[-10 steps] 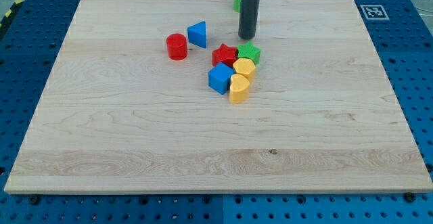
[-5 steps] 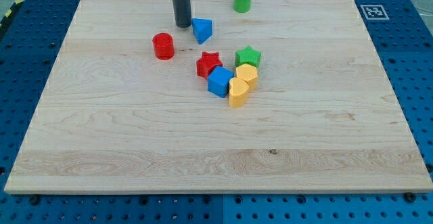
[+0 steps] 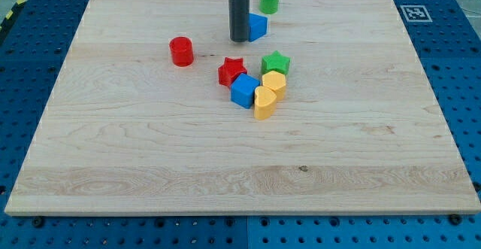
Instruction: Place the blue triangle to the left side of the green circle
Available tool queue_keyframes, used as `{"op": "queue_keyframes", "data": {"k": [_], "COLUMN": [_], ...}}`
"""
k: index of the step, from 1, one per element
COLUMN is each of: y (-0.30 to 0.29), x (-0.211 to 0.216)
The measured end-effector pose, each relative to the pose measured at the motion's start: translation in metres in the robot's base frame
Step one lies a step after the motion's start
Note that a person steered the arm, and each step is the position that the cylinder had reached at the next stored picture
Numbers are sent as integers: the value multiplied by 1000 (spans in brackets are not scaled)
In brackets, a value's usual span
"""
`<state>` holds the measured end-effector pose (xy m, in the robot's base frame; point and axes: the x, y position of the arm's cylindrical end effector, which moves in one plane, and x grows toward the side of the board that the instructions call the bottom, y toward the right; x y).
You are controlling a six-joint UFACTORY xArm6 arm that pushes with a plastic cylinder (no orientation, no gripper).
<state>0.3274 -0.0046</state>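
The blue triangle (image 3: 258,26) lies near the view's top, just below and left of the green circle (image 3: 269,0). A small gap separates the two. My tip (image 3: 240,39) stands right against the blue triangle's left side, and the dark rod hides part of that block. The green circle sits close to the board's top edge.
A red cylinder (image 3: 180,51) stands left of the tip. Below the tip is a cluster: a red star (image 3: 232,71), a green star (image 3: 276,61), a blue cube (image 3: 243,90), a yellow hexagon (image 3: 274,81) and a yellow heart (image 3: 264,102). The wooden board (image 3: 113,151) rests on a blue pegboard.
My tip moved right along the view's top, pushing the blue triangle right and slightly up toward the green circle. The other blocks stayed put over the last half second.
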Motion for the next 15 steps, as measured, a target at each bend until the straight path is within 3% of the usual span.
{"op": "queue_keyframes", "data": {"k": [1, 4, 6, 9, 10, 13, 15], "y": [14, 20, 16, 83, 82, 40, 3], "x": [8, -59, -20, -42, -64, -55, -80]}}
